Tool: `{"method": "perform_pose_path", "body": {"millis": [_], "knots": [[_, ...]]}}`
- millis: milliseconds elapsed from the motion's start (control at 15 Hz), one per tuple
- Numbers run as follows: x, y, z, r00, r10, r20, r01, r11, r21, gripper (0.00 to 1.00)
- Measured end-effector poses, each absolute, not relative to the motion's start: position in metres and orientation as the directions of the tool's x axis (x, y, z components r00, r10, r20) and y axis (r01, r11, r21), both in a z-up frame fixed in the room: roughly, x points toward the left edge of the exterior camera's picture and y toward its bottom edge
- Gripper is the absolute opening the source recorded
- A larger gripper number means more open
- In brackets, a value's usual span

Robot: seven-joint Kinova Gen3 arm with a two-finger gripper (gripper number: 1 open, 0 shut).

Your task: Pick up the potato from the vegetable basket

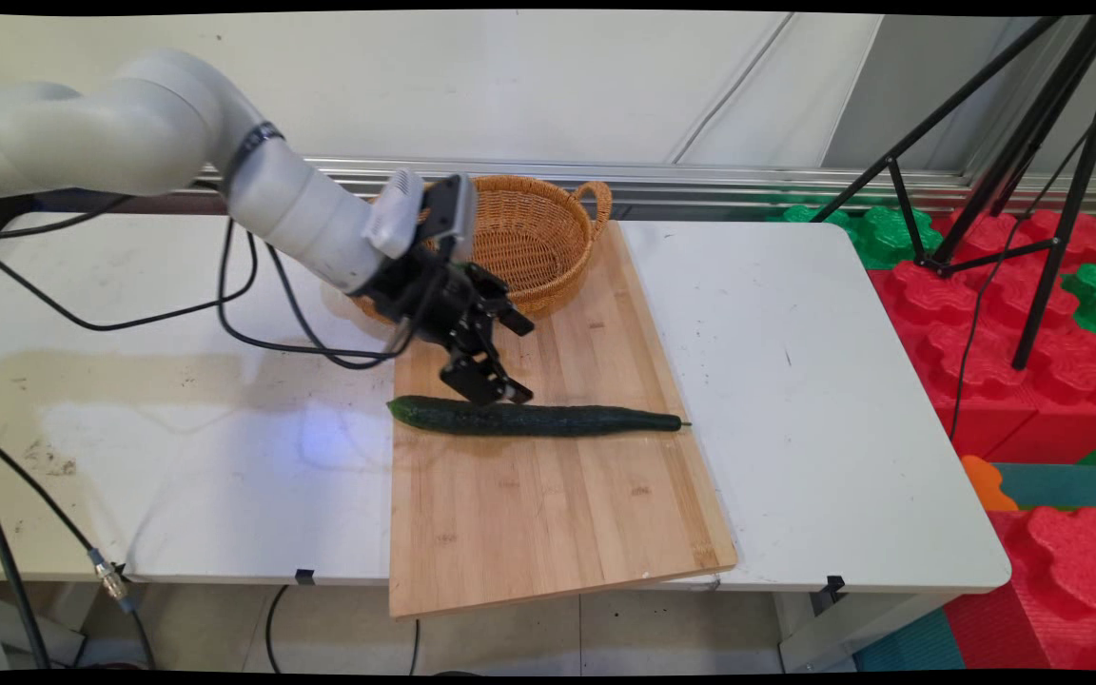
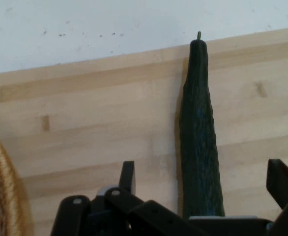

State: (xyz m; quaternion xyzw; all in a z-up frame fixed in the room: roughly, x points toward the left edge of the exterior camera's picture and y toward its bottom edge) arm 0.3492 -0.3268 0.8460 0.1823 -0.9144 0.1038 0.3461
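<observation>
While its two fingers stand spread apart and grasp nothing, the black two-finger gripper (image 1: 510, 357) hangs low over the left part of a long dark green cucumber (image 1: 534, 419). In the main view its lower finger comes down just at the cucumber's upper edge; it does not touch it. The hand view shows the gripper (image 2: 203, 177) with one finger on each side of the cucumber (image 2: 199, 132), which runs away from the camera between them, its small stem end at the board's far edge. The cucumber lies flat across a pale rectangular wooden cutting board (image 1: 548, 514), its blunt end reaching the board's left edge and its stem end the right edge. Behind the gripper, at the board's far end, stands a round woven wicker basket (image 1: 534, 238) with handles, apart from the cucumber. The board rests on the white worktop (image 1: 795, 381). Black cables (image 1: 253, 323) hang from the arm over the worktop's left half. Beyond the right edge are a black tripod (image 1: 1033, 171) and red and green foam blocks (image 1: 1005, 314).
</observation>
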Motion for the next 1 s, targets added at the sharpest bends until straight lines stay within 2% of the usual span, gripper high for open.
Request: {"method": "perform_pose_path", "body": {"millis": [1000], "knots": [[0.467, -0.306, 0.914, -0.694, -0.302, 0.653, -0.485, 0.867, -0.114, 1.0]]}}
